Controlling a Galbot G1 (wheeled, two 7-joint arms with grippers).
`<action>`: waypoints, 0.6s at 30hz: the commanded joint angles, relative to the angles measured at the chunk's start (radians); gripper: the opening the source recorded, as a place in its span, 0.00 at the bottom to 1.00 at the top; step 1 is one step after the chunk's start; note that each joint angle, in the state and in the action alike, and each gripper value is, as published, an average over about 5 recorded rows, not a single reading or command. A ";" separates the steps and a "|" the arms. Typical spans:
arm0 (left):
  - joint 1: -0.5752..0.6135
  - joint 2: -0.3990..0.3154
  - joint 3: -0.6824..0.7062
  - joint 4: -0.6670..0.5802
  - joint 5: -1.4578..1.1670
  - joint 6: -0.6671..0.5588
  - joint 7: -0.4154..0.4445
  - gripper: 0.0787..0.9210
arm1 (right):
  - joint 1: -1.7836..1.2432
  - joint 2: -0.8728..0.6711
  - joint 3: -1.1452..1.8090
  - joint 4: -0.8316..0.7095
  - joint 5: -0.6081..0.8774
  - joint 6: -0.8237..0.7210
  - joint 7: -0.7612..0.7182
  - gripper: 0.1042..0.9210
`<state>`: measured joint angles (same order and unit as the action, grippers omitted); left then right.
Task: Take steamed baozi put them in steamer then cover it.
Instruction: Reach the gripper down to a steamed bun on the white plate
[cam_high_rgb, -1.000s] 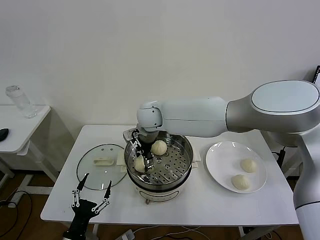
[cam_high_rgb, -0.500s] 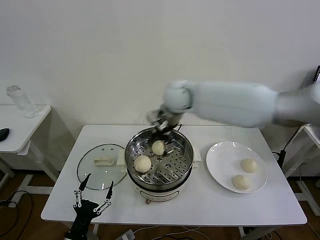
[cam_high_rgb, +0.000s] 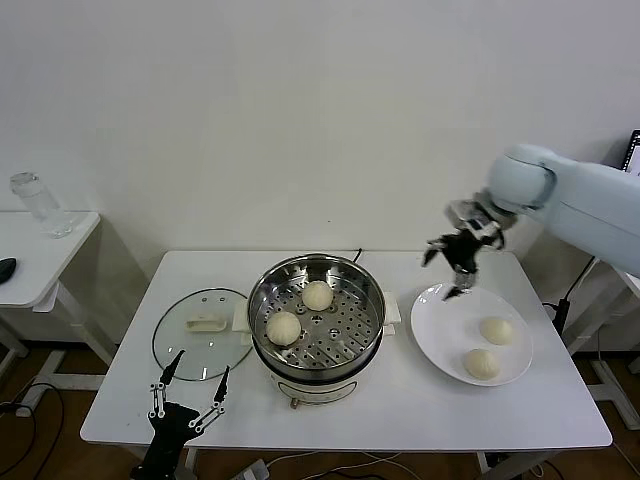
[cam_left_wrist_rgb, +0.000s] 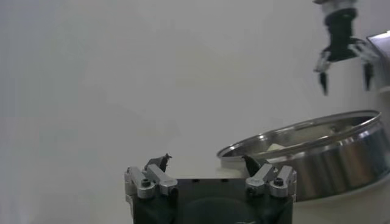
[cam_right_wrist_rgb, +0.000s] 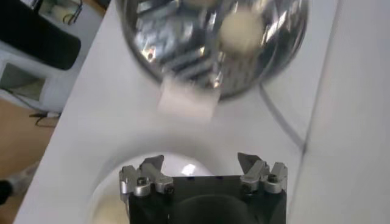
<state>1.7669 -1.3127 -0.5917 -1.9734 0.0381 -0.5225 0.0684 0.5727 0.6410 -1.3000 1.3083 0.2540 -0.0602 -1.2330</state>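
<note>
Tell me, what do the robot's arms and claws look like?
The right arm is fat, smooth and pale grey-white, with rounded joints. Its right gripper is dark metal with thin pointed fingers. The left gripper has thin silver-and-black fingers on a black base.

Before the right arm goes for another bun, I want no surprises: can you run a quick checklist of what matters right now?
1. Right gripper empty, fingers open: ok.
2. Right gripper placed over the far edge of the plate: ok.
3. Two baozi left to pick, near bun and far bun, lying apart on the plate: ok.
4. Free space in the steamer, where two buns sit toward its left and far side: ok.
5. Cover off, flat on the table left of the steamer: ok.
6. Left gripper parked raised at the table's front edge, fingers open: ok.
</note>
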 joint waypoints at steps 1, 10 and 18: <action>0.009 -0.004 -0.006 0.002 0.003 -0.006 -0.002 0.88 | -0.215 -0.104 0.056 -0.096 -0.124 0.080 -0.029 0.88; 0.018 -0.009 -0.013 0.000 0.005 -0.009 -0.002 0.88 | -0.310 -0.043 0.111 -0.132 -0.172 0.085 -0.033 0.88; 0.023 -0.010 -0.019 0.005 0.006 -0.012 -0.002 0.88 | -0.387 -0.016 0.162 -0.169 -0.211 0.096 -0.028 0.88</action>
<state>1.7881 -1.3218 -0.6090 -1.9707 0.0441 -0.5337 0.0664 0.2919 0.6219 -1.1856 1.1781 0.0950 0.0172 -1.2583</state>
